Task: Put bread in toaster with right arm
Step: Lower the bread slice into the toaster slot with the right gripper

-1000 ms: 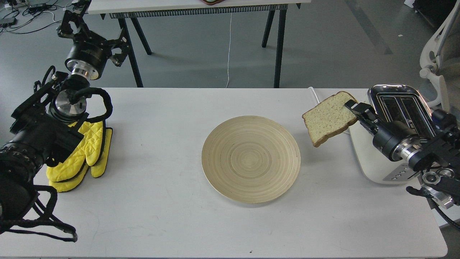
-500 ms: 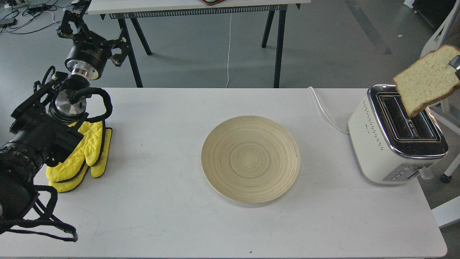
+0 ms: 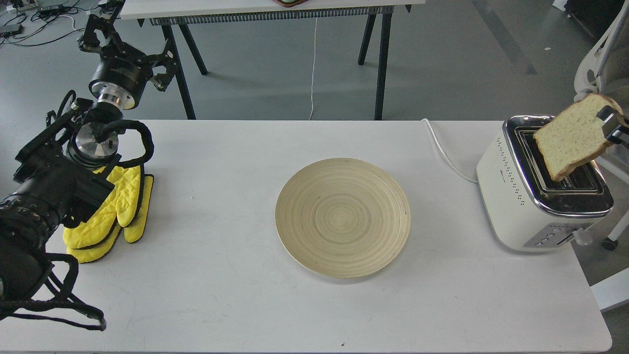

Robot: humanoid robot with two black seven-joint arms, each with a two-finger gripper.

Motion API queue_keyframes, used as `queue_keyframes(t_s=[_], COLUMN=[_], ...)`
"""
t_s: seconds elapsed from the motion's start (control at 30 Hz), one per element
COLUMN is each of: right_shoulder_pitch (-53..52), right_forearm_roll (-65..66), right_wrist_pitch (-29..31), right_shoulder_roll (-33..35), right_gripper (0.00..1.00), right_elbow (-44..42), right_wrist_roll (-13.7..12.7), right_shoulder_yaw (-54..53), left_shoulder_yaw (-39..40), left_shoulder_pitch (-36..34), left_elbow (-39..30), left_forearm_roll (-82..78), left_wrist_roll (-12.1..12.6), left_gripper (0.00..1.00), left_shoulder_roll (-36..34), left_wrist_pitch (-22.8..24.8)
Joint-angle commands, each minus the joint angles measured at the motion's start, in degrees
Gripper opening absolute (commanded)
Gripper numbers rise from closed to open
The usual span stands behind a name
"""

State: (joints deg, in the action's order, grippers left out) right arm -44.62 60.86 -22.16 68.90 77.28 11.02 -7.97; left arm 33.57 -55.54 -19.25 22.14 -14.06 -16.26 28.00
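Note:
The bread (image 3: 570, 137), a pale tan slice with brown crust, hangs tilted just above the slots of the cream-white toaster (image 3: 535, 196) at the table's right end. Its lower corner reaches down to the chrome top. My right gripper (image 3: 612, 125) is shut on the slice's upper right edge; only its fingertips show at the right edge of the view, the arm is out of view. My left gripper (image 3: 100, 19) is raised at the far left, beyond the table's back edge; its fingers are spread wide open.
A round wooden plate (image 3: 343, 217) lies in the middle of the white table (image 3: 236, 295). Yellow oven mitts (image 3: 115, 211) lie at the left under my left arm. The toaster's white cord (image 3: 444, 152) runs across the table to the left of it. A white chair stands at the right.
The right gripper lifted the bread from left of the toaster up and over it, and has now lowered it toward the slots. The left arm has not moved.

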Motion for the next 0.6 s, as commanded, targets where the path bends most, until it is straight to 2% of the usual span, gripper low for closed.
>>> queue_keyframes(t_s=[0.0, 0.3, 0.37, 0.43, 0.5, 0.53, 0.57], right_shoulder_pitch=[-0.03, 1.11, 1.38, 1.12, 0.77, 0.68, 0.59], right_forearm_roll=[0.05, 0.92, 1.63, 1.8, 1.37, 1.28, 1.1], right_wrist_pitch=[0.01, 0.1, 0.1, 0.01, 0.01, 0.1, 0.02], right_shoulder_roll=[-0.43, -2.45, -3.33, -4.38, -5.26, -5.44, -5.44], right_gripper=[0.04, 0.07, 0.22, 0.43, 0.68, 0.88, 0.97], right_elbow=[0.07, -0.11, -0.28, -0.37, -0.2, -0.02, 0.07], right_wrist_roll=[-0.03, -0.12, -0.12, -0.12, -0.03, 0.06, 0.32], right_shoulder_yaw=[0.06, 1.11, 2.16, 2.52, 2.43, 1.91, 1.47], left_shoulder_yaw=[0.0, 0.09, 0.09, 0.09, 0.09, 0.09, 0.09], left_shoulder_pitch=[0.0, 0.0, 0.0, 0.0, 0.0, 0.0, 0.0], left_elbow=[0.0, 0.0, 0.0, 0.0, 0.0, 0.0, 0.0], left_forearm_roll=[0.01, 0.01, 0.01, 0.01, 0.01, 0.01, 0.01], left_wrist_roll=[0.0, 0.0, 0.0, -0.09, -0.09, -0.09, -0.09], left_gripper=[1.0, 1.0, 1.0, 1.0, 1.0, 1.0, 1.0], left_shoulder_roll=[0.0, 0.0, 0.0, 0.09, 0.09, 0.09, 0.09], left_wrist_pitch=[0.0, 0.0, 0.0, 0.0, 0.0, 0.0, 0.0])
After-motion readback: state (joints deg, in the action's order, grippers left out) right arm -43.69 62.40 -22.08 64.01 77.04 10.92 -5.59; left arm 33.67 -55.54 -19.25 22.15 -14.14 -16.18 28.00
